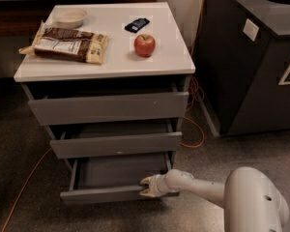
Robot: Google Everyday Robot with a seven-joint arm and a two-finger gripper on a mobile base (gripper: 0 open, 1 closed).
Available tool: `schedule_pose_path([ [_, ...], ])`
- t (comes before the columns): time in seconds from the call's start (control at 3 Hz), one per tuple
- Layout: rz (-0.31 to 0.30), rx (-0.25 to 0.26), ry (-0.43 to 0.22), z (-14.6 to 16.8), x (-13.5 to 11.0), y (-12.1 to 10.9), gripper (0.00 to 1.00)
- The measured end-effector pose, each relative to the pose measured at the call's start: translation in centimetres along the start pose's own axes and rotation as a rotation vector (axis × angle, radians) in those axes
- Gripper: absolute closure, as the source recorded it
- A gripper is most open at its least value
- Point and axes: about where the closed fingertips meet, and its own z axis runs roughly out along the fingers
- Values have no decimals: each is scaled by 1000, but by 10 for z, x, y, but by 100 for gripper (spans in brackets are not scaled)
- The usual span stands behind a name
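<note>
My gripper is low in the camera view, at the right end of the bottom drawer's front panel. It is opening at the panel's top edge, one finger inside the drawer and one outside. The grey bottom drawer stands pulled out and its inside looks bare. My white arm reaches in from the lower right. The middle drawer is slightly out, and the top drawer is slightly out too.
On the white cabinet top lie a red apple, a chip bag, a white bowl and a small dark packet. A dark bin stands to the right. An orange cable runs along the floor.
</note>
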Motion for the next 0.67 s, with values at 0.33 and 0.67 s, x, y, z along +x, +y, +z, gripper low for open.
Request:
schedule_pose_path([
  [0.33, 5, -14, 8, -9, -12, 16, 3],
  [0.67, 2, -52, 27, -37, -60, 36, 0],
])
